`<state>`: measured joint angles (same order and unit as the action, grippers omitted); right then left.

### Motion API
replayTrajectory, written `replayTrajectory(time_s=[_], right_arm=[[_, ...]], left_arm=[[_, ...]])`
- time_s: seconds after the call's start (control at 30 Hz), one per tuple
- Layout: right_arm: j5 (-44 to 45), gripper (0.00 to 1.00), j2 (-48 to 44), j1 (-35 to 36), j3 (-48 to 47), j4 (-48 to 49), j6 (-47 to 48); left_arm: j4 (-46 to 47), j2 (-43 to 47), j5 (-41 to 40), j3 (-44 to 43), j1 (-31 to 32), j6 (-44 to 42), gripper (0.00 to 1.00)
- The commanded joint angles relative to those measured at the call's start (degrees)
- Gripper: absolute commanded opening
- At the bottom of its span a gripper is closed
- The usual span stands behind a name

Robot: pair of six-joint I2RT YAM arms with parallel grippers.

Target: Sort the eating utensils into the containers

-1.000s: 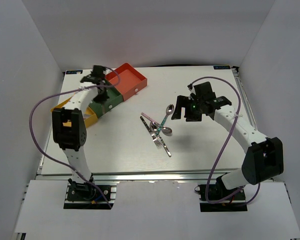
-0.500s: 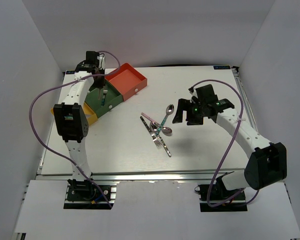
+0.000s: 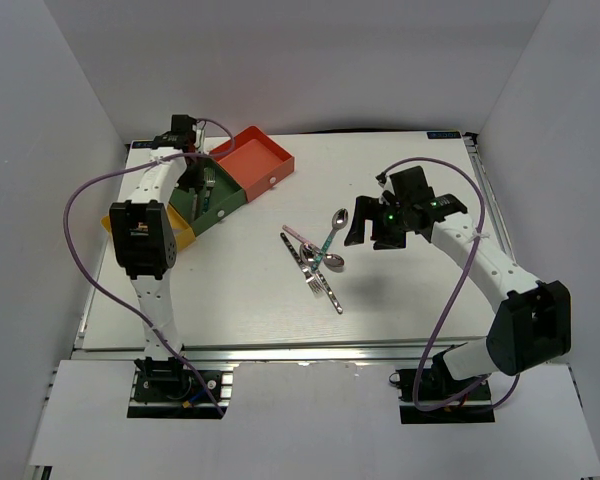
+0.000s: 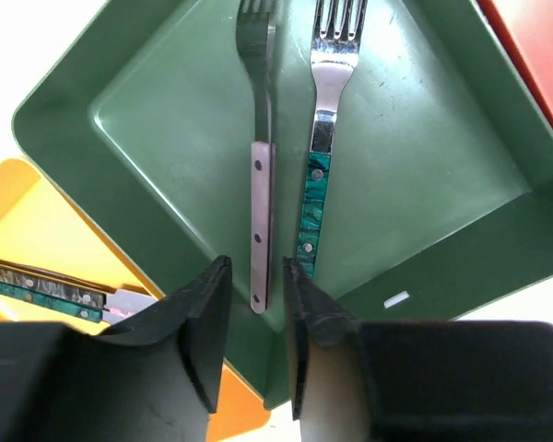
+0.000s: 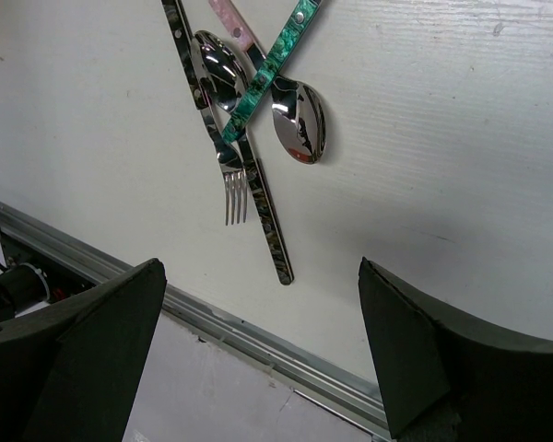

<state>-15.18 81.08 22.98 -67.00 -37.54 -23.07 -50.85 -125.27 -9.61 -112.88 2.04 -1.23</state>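
Fork [image 4: 261, 184] tines cropped; teal-handled utensil [image 4: 37, 287] partly hidden.

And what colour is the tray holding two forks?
The tray is dark green; clearest in the left wrist view.

This is looking like a robotics lab test cell rather than a home or kitchen. Plain white panels [image 3: 310, 70] are boxing in a white worktop [image 3: 240, 300], which is sitting on a frame of aluminium rail [image 3: 310, 352]. Two white-and-black robot arms, the left arm [image 3: 145, 240] and the right arm [image 3: 480, 260], are standing bolted at its near edge, with purple cables [image 3: 65, 225] looping loose beside them. The utensils [image 3: 315, 262] and coloured plastic containers [image 3: 265, 182] are lying on this bare bench.
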Motion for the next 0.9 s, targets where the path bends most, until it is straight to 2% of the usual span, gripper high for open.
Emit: replayTrajectory(time_s=[0.0, 0.07, 0.1, 0.17, 0.23, 0.3, 0.37, 0.47, 0.5, 0.57, 0.6, 0.7, 0.77, 0.8, 0.87], right_arm=[[-0.3, 0.89, 0.1, 0.0, -2.2, 0.4, 0.9], [-0.6, 0.89, 0.3, 0.0, -1.9, 1.0, 1.0], [-1.2, 0.89, 0.6, 0.0, -2.0, 1.4, 1.4], [-2.2, 0.89, 1.4, 0.4, -2.5, 2.5, 2.8], [-1.7, 0.89, 2.5, 2.1, -3.5, 2.9, 6.0], [2.2, 0.89, 5.1, 5.0, -5.6, 2.3, 8.7], [7.2, 0.89, 8.5, 7.2, -8.4, 1.2, 12.1], [14.9, 0.87, 13.4, 11.5, -11.4, -1.3, 15.3], [17.4, 0.85, 14.4, 12.2, -13.2, -1.7, 15.4], [20.9, 0.76, 17.2, 12.7, -14.9, -2.3, 13.6], [22.0, 0.69, 18.1, 12.7, -17.1, -2.9, 9.3], [23.4, 0.67, 19.0, 13.3, -18.4, -3.9, 1.7], [20.3, 0.62, 18.8, 16.0, -16.9, 0.9, 3.9], [19.1, 0.56, 19.1, 17.1, -16.5, 1.9, 5.5], [19.7, 0.51, 21.6, 18.8, -17.5, 0.3, 7.2]], left_arm=[[0.6, 6.2, 0.5, -0.1, 0.1, 0.7, 0.4], [-0.3, 9.1, -0.1, -0.4, 0.1, 3.2, 0.52], [-0.7, 10.3, -0.2, -0.6, 0.1, 4.0, 0.97], [-0.3, 14.0, -2.6, 1.2, 0.1, 8.9, 0.98], [0.8, 21.4, -4.0, 7.8, 0.1, 14.0, 0.98], [3.6, 30.6, -5.7, 17.5, 0.1, 19.9, 0.98], [5.0, 36.5, -7.3, 23.2, 0.0, 25.3, 0.98], [5.8, 46.4, -3.4, 33.8, -0.4, 33.1, 0.98], [5.9, 48.3, 0.1, 36.2, -0.4, 34.2, 0.98], [5.8, 52.8, 1.4, 43.9, -0.4, 38.5, 0.98], [6.3, 54.1, 3.3, 46.6, -0.4, 39.4, 0.98], [6.6, 57.4, 5.6, 52.8, -0.4, 39.4, 0.98], [5.2, 59.1, 5.5, 54.6, -0.1, 38.1, 0.98], [5.0, 59.6, 4.9, 55.0, 0.8, 37.5, 0.98], [3.7, 60.3, 3.7, 55.7, 1.9, 36.7, 0.98]])
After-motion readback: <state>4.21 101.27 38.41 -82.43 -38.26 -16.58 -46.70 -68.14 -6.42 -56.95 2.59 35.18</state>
